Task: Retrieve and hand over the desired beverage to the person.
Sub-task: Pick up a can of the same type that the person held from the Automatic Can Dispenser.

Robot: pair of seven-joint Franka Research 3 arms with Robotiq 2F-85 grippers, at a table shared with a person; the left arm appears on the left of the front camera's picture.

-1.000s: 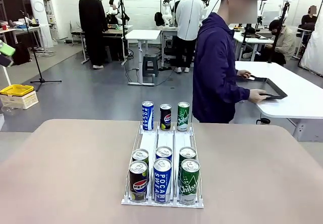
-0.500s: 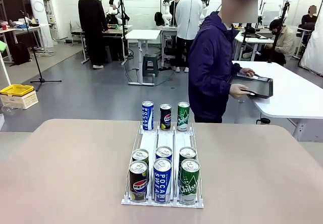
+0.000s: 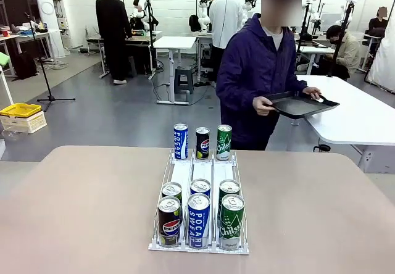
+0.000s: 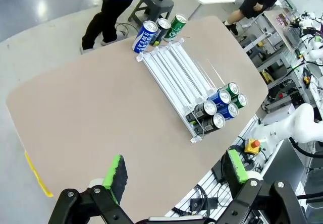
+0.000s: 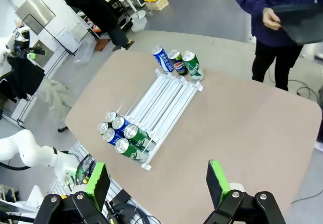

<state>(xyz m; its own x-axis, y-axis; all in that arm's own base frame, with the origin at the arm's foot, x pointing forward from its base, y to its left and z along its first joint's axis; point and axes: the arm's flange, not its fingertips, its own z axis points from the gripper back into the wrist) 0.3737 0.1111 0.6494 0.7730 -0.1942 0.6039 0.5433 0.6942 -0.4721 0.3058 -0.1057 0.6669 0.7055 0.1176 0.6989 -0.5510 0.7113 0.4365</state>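
Spread wide, empty: left gripper (image 4: 176,171) and right gripper (image 5: 157,182) — person (image 3: 253,76) at one o'clock from can rack (image 3: 202,169) holds black tray (image 3: 302,106).

The person (image 3: 259,83) wears a dark purple hooded jacket over a white shirt and seemingly black trousers, while the left gripper (image 4: 176,176) and right gripper (image 5: 156,181) have black linkages with green pads (image 4: 115,176) at seven and five o'clock.
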